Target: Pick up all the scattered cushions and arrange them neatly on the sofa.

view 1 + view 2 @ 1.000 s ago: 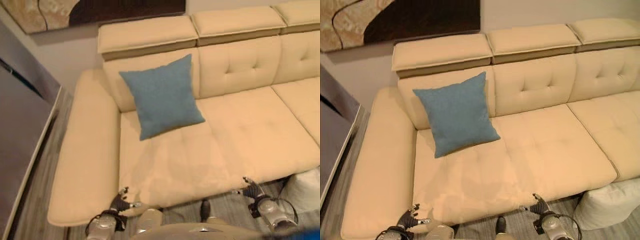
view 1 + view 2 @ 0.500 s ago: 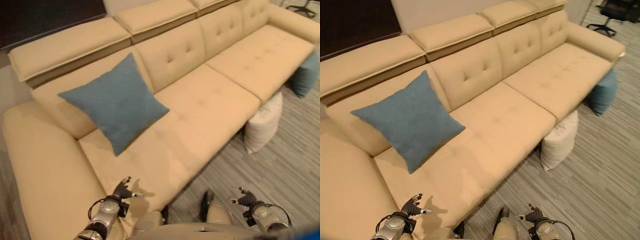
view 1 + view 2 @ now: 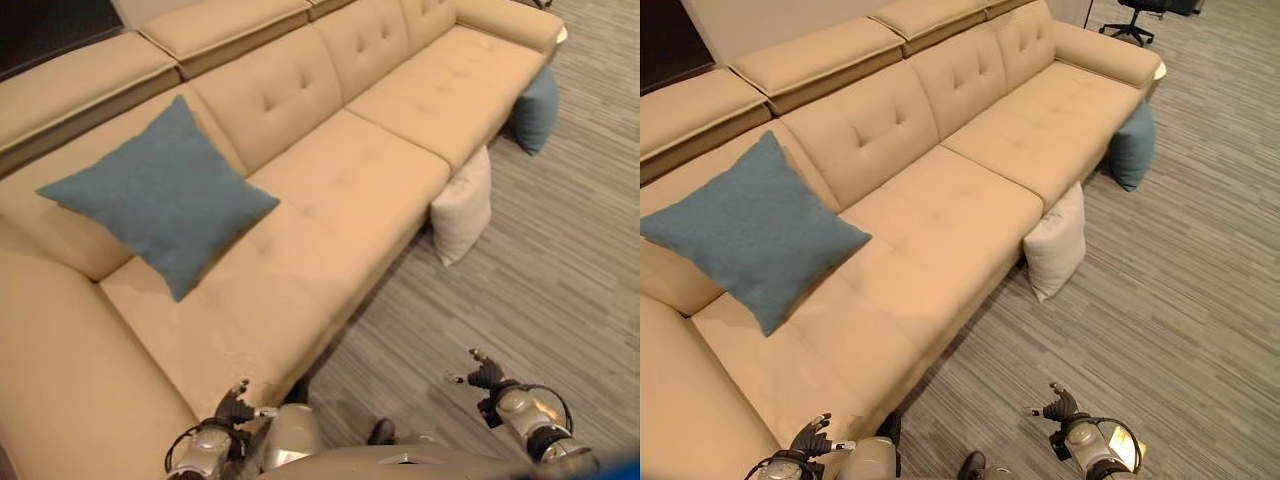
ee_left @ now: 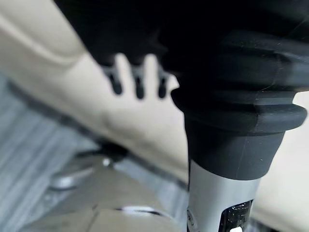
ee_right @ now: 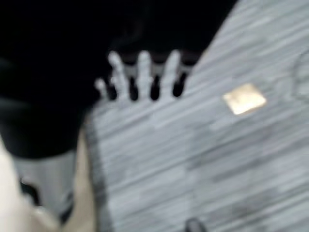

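Note:
A long beige sofa point(image 3: 330, 190) runs from lower left to upper right. One blue cushion point(image 3: 160, 195) leans upright against its backrest at the left end. On the floor a white cushion point(image 3: 462, 207) rests against the sofa's front, and a second blue cushion point(image 3: 537, 108) stands on the floor further along, near the far armrest. My left hand point(image 3: 235, 408) hangs low by the sofa's front edge, fingers straight and holding nothing. Over the striped floor, my right hand point(image 3: 480, 376) is held low, open and empty, well short of the white cushion.
Grey striped carpet point(image 3: 1180, 300) spreads out to the right of the sofa. An office chair point(image 3: 1137, 14) stands at the far top right beyond the armrest. A small bright patch point(image 5: 244, 99) lies on the floor in the right wrist view.
The camera has swung to the right, bringing the floor, the white cushion and the second blue cushion further into view. Both hands stay low and open.

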Tool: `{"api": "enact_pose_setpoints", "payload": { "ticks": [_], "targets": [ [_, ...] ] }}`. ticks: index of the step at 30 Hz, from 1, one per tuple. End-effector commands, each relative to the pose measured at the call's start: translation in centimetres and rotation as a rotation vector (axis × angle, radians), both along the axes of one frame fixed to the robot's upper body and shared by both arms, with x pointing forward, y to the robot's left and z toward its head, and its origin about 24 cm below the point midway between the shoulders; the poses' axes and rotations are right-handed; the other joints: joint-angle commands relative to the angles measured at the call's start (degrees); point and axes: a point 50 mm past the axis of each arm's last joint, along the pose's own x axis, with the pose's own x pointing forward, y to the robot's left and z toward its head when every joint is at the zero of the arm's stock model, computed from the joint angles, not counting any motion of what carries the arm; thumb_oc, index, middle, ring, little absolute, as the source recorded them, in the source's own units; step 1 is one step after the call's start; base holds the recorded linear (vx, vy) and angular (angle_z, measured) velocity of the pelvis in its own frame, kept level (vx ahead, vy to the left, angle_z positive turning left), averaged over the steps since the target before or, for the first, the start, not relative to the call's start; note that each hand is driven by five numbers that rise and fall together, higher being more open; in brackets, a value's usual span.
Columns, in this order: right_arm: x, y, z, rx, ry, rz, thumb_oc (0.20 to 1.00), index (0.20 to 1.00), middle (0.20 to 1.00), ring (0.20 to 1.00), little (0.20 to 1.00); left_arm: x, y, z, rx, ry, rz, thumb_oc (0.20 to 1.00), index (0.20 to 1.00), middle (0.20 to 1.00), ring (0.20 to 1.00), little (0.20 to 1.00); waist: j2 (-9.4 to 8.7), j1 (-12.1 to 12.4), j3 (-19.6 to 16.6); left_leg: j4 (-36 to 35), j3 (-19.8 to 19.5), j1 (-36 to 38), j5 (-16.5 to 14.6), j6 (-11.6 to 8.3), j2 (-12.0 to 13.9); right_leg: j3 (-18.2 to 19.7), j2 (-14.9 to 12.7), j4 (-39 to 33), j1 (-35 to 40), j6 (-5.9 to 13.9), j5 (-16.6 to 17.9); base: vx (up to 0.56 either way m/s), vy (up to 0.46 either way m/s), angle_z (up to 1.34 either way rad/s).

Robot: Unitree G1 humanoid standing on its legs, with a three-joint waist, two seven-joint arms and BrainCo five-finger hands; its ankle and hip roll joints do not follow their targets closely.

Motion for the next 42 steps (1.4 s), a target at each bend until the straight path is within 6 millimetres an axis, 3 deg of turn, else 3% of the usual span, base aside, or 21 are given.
{"api": "enact_pose_setpoints", "payload": {
  "ticks": [1,3,4,10,13,15,18,22,29,37,42],
  "targets": [
    [2.6,-1.0,1.7,-0.029,-0.095,-0.017,1.000,1.000,1.000,1.000,1.000,2.8,-0.6,0.9,-0.030,-0.104,0.056,1.000,1.000,1.000,1.000,1.000,-0.24,0.0,3.8,4.8,-5.3,2.7,-10.9,1.93,-7.7,4.4,-1.0,-11.3,9.6,9.51,3.9,-0.17,-0.012,-0.66],
    [3.0,-0.7,1.7,-0.034,-0.092,0.001,1.000,1.000,1.000,1.000,1.000,2.4,-0.5,0.7,-0.039,-0.097,0.104,1.000,1.000,1.000,1.000,1.000,-0.13,-0.3,3.5,6.1,-9.8,5.7,-13.0,2.45,-9.7,8.3,-0.4,-11.6,8.2,9.70,5.3,-0.13,0.037,-1.00],
    [3.4,-0.6,1.9,-0.037,-0.089,0.012,1.000,1.000,1.000,1.000,1.000,1.8,-0.6,0.4,-0.058,-0.085,0.143,1.000,1.000,1.000,1.000,1.000,0.44,-2.4,2.6,3.3,-10.3,7.6,-15.2,3.37,-9.7,11.7,-0.1,-12.0,6.7,10.20,6.0,-0.11,0.065,-1.32],
    [4.3,0.5,2.0,-0.018,-0.094,0.047,1.000,1.000,1.000,1.000,1.000,0.6,0.5,0.2,-0.035,-0.052,0.178,1.000,1.000,1.000,1.000,1.000,1.30,-5.9,2.2,-1.0,-6.8,9.8,-15.0,5.58,-9.8,17.6,0.0,-8.4,2.2,10.42,7.4,-0.10,0.122,-1.02],
    [4.4,1.3,1.8,0.005,-0.087,0.053,1.000,1.000,1.000,1.000,1.000,-0.9,1.5,-0.2,-0.007,0.000,0.193,1.000,1.000,1.000,1.000,1.000,1.54,-6.1,2.4,-4.0,-4.3,11.3,-13.9,6.66,-9.3,18.4,0.1,-5.4,0.0,11.09,7.7,-0.11,0.086,-0.87],
    [4.3,2.0,1.6,0.021,-0.080,0.057,1.000,1.000,1.000,1.000,1.000,-1.4,2.2,-0.2,0.010,0.017,0.204,1.000,1.000,1.000,1.000,1.000,1.69,-5.6,3.3,-4.5,-2.3,11.5,-13.3,7.12,-8.5,15.5,-1.0,-2.3,-1.8,12.05,8.0,-0.15,0.022,-1.10],
    [3.6,2.5,0.9,0.032,-0.053,0.062,1.000,1.000,1.000,1.000,1.000,-2.9,3.4,-0.4,0.043,0.084,0.214,1.000,1.000,1.000,1.000,1.000,1.74,-5.1,3.2,-5.9,0.0,12.0,-12.1,7.37,-7.1,7.4,-2.7,1.4,-0.2,11.44,6.2,-0.08,-0.037,-1.17],
    [2.9,2.5,0.6,0.051,-0.047,0.031,1.000,1.000,1.000,1.000,1.000,-3.4,3.8,-0.5,0.056,0.100,0.214,1.000,1.000,1.000,1.000,1.000,0.88,-4.3,2.7,-6.7,2.0,11.7,-11.4,6.58,-6.9,4.5,-3.1,-1.1,2.8,10.98,5.1,-0.02,-0.061,-0.19],
    [2.1,2.3,0.2,0.067,-0.038,-0.023,1.000,1.000,1.000,1.000,1.000,-3.0,2.9,-0.6,0.043,0.098,0.184,1.000,1.000,1.000,1.000,1.000,0.34,-5.2,1.1,-8.4,3.7,12.4,-10.5,5.53,-6.1,5.8,-1.1,-11.4,6.9,10.98,7.3,0.04,-0.102,-0.13],
    [1.0,1.5,-0.1,0.087,-0.030,-0.090,1.000,1.000,1.000,1.000,1.000,-2.0,1.7,-0.6,0.006,0.067,0.176,1.000,1.000,1.000,1.000,1.000,1.36,-4.8,0.3,-9.8,2.7,14.8,-10.3,5.28,-5.9,5.6,-0.5,-14.8,10.9,11.13,7.6,0.06,-0.021,-0.05],
    [-0.9,0.3,-0.7,0.085,-0.004,-0.180,1.000,1.000,1.000,1.000,1.000,-2.0,0.6,-1.0,-0.004,0.097,0.114,1.000,1.000,1.000,1.000,1.000,2.22,-3.7,-0.4,-10.5,1.1,16.6,-10.6,5.24,-5.8,4.8,0.0,-16.6,13.4,11.32,7.5,0.06,-0.004,0.20]
  ]
}}
